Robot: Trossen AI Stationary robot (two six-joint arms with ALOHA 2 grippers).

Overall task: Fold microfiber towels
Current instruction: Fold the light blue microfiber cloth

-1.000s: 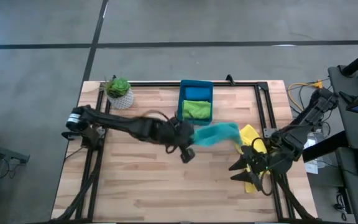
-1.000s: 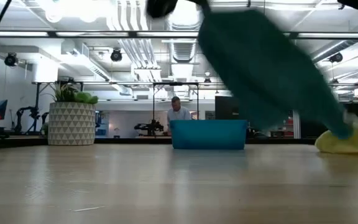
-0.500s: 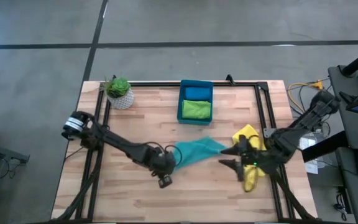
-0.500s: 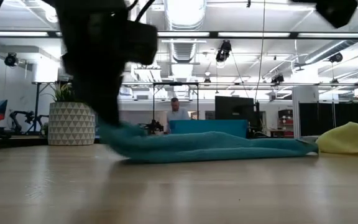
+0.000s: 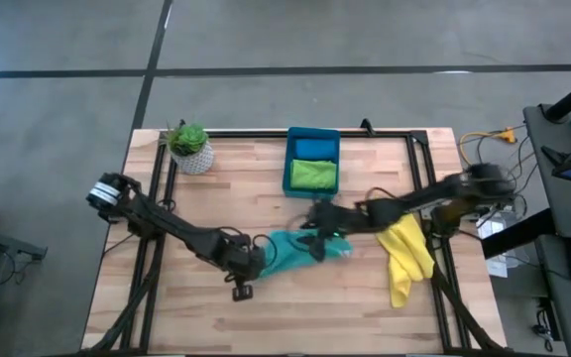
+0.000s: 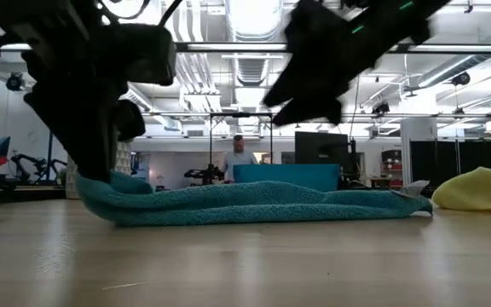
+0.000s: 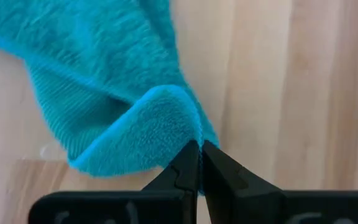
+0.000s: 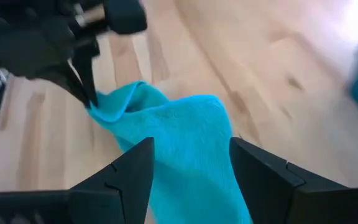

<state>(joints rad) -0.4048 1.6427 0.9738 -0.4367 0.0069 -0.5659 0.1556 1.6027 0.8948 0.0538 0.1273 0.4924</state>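
You have two towels done by the look of it: a blue towel [image 5: 312,148] and a green towel [image 5: 312,175] lie flat and squared inside the bin [image 5: 287,159] at the far middle of the table [image 5: 206,307]. Two are left. The yellow towel [image 5: 405,256] sits untouched in a loose heap on the right side, one end trailing toward the near edge. The teal towel [image 5: 297,249] is the one in hand, lying near the table's middle, in front of the bin, rumpled and bunched rather than spread; from table height it reads as a long low ridge, thicker at one end. No fold is made on it yet, so judge this as about halfway, with the third towel only being laid out. Your left gripper [image 7: 199,152] has its fingers pinched together on a doubled-over edge of the teal towel, down at the table. Your right gripper [image 8: 188,163] hangs over the towel's other end with fingers spread apart, holding nothing. The nap looks thick and soft, so expect edges to roll.
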